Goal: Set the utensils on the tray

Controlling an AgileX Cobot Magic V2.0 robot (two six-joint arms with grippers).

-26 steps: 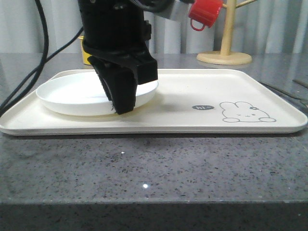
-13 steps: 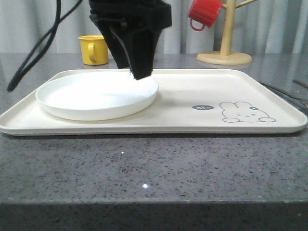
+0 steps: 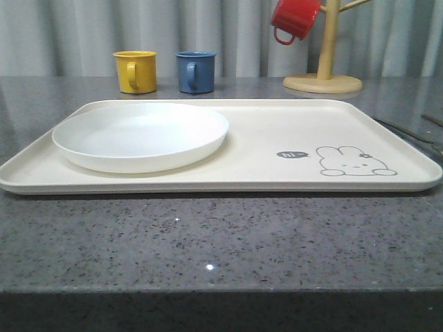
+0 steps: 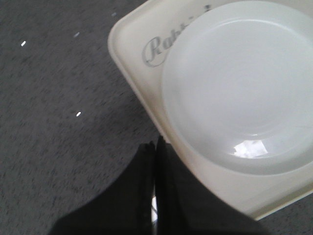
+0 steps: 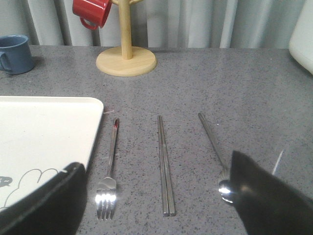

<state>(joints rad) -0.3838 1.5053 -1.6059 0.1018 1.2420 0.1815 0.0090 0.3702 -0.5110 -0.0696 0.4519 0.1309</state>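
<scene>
The cream tray [image 3: 277, 131] with its rabbit drawing lies across the counter; its corner also shows in the left wrist view [image 4: 132, 54] and the right wrist view [image 5: 44, 127]. On the grey counter beside the tray lie a silver fork [image 5: 109, 171], a pair of chopsticks [image 5: 165, 166] and a spoon [image 5: 215, 147], side by side. My right gripper [image 5: 159, 196] is open and hovers over them, its fingers wide on either side. My left gripper [image 4: 155, 147] is shut with nothing in it, above the tray's edge near the plate.
A round white plate [image 3: 138, 135] sits on the tray's left part. Behind the tray stand a yellow mug [image 3: 135, 70] and a blue mug [image 3: 195, 71]. A red mug [image 3: 294, 19] hangs on a wooden mug tree [image 3: 322, 83] at the back right.
The left arm, which stood over the plate a second ago, has risen and left the front view. The yellow and blue mugs behind it are now uncovered.
</scene>
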